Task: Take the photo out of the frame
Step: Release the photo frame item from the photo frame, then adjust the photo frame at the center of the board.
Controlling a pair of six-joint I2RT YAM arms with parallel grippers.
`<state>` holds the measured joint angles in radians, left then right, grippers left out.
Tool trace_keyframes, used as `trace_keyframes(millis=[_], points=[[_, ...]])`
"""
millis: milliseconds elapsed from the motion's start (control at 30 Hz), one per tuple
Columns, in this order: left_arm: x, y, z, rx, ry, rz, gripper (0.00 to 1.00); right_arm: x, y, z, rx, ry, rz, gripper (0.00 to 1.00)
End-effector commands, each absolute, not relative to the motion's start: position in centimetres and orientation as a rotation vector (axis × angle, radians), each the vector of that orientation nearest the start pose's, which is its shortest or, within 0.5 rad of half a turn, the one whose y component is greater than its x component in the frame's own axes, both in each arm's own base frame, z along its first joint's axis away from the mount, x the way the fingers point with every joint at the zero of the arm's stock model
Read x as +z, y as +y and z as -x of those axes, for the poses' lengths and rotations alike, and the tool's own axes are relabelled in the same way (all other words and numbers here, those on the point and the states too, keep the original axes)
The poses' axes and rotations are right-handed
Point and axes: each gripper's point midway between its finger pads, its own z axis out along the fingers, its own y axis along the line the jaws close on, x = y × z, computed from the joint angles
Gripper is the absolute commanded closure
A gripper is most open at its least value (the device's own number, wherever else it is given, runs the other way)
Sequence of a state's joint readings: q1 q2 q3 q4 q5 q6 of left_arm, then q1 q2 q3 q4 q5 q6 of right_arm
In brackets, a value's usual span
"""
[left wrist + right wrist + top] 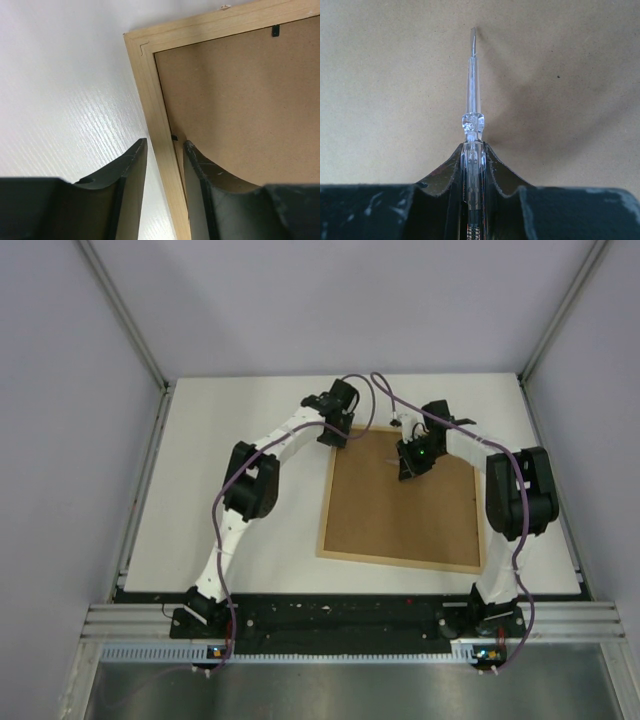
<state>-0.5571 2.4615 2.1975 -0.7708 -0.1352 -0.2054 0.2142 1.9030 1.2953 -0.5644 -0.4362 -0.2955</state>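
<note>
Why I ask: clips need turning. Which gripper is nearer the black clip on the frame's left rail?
Left. The left gripper straddles the frame's rail beside the clip; the right gripper, shut on a screwdriver, hovers over the backing board.

The white-and-black jointed left arm (250,485) rises from its base at the near edge, elbow bent outward to the left, with the forearm reaching forward and to the right. Its black two-finger left claw (165,145) points downward. The jaws stand apart, with a clear gap between the two curved black fingers (130,167).

The white-and-black jointed right arm (520,490) rises from its base, elbow out to the right, with the forearm folded back toward the centre. Its black two-finger right claw (472,150) points downward. The jaws are drawn close and clamp the transparent plastic handle of a flat-blade screwdriver (472,100), whose shaft extends straight out beyond the fingertips.
</note>
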Motion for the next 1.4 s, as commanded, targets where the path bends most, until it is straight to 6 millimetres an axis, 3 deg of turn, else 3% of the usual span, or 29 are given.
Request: trace_keyframes(millis=[0,133,367,667,733,867,967,1167,1233,1367], points=[[3.7,-28.7,-50.2,-0.103,2.542,-0.398,0.62,4.4,15.5,-37.8,0.597,2.505,0.816,1.00],[3.7,-28.9,-50.3,-0.142,2.549,-0.381,0.70,4.4,15.6,-37.7,0.598,2.505,0.822,1.00],[3.9,-28.5,-50.2,-0.196,2.563,-0.316,1.00,3.6,15.6,-37.5,0.598,2.526,0.827,1.00],[4.3,-28.6,-49.9,-0.297,2.574,-0.247,1.00,3.4,15.9,-37.4,0.588,2.527,0.843,1.00],[4.3,-28.6,-49.8,-0.301,2.578,-0.240,0.91,3.4,15.8,-37.4,0.588,2.529,0.841,1.00],[4.9,-28.5,-49.7,-0.314,2.563,-0.219,0.52,3.7,15.9,-37.6,0.579,2.519,0.844,1.00],[6.6,-27.9,-50.6,-0.336,2.518,-0.166,0.33,5.1,15.7,-37.9,0.548,2.487,0.849,1.00],[11.0,-27.4,-53.1,-0.413,2.400,-0.167,0.23,9.1,13.8,-38.9,0.444,2.440,0.782,1.00],[10.7,-27.6,-53.2,-0.414,2.398,-0.195,0.23,10.1,12.3,-39.4,0.389,2.445,0.719,1.00],[8.7,-28.0,-53.6,-0.417,2.409,-0.213,0.22,10.4,8.8,-39.9,0.246,2.479,0.596,1.00]])
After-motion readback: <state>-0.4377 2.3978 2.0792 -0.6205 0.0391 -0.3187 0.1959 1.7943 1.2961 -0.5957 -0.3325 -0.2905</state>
